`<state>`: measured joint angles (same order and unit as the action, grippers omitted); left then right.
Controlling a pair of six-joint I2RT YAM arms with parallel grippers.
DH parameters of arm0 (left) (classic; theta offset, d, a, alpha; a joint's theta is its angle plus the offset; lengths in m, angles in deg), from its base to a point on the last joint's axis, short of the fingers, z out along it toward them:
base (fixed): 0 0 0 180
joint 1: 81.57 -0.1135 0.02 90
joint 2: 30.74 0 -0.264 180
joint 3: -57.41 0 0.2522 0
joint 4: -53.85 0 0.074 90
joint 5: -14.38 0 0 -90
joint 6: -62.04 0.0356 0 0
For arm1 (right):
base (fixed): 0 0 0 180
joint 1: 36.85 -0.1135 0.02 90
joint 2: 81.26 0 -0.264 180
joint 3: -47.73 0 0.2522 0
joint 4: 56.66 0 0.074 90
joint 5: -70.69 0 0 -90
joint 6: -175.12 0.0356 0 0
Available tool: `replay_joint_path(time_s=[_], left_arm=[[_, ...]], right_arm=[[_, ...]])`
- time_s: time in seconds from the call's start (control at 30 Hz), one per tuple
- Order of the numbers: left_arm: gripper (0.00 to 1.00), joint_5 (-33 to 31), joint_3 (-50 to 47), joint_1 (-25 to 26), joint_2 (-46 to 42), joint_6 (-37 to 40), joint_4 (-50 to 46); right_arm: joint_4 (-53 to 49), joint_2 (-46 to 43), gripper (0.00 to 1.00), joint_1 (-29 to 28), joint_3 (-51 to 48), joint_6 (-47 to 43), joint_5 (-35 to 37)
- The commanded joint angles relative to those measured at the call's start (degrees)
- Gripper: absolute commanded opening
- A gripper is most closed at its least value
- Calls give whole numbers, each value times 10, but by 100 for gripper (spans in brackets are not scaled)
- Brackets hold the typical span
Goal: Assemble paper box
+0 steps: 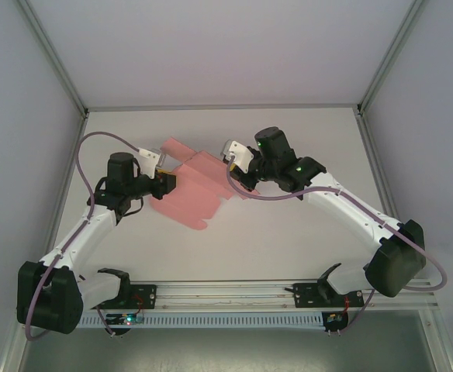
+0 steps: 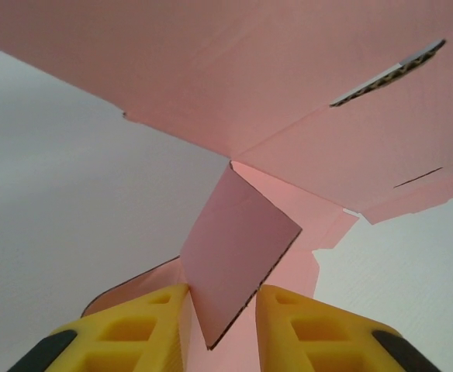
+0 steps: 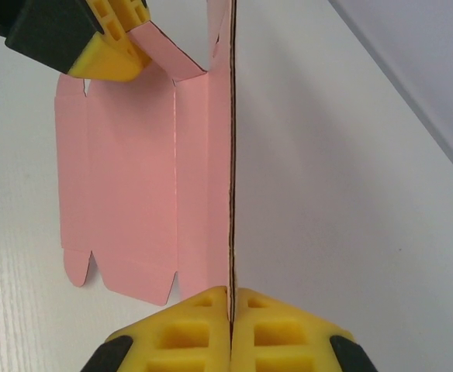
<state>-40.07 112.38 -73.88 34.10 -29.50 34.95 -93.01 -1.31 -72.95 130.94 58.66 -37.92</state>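
right claw [image 3: 231, 294] pinches paper box [image 3: 133, 178] flap — upright, edge-on

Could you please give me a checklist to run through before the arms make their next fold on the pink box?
1. Grip of right gripper on a panel edge of the box: ok, shut on it.
2. Held panel upright off the table: ok.
3. Corner flap between the fingers of the left gripper: ok.
4. Left grip firm on that flap: cannot tell; it lies slantwise in the gap.
5. Box folded up: not ok; most panels lie flat.
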Motion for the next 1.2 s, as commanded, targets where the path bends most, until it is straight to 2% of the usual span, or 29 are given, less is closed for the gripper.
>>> replay_joint_path(time_s=[0.0,0.17,0.27,0.47,0.53,0.8,0.97,1.17], left_arm=[[30,1,29,8,0,37,8],[30,-42,52,24,15,72,-15],[21,-84,60,47,21,91,-22],[2,-258,49,145,29,141,-6],[0,-298,38,168,32,144,17],[0,-315,19,209,73,125,79],[0,-405,8,262,110,130,110],[0,-386,-17,271,133,77,186]], right_arm=[[-6,2,0,5,13,11,-31],[-5,12,0,5,17,17,-42],[-3,18,0,5,21,25,-47],[4,32,0,5,27,47,-26],[4,32,0,5,26,48,-20],[15,31,0,4,9,54,-15],[11,32,0,-1,3,39,18],[12,38,0,-5,-8,19,44]])
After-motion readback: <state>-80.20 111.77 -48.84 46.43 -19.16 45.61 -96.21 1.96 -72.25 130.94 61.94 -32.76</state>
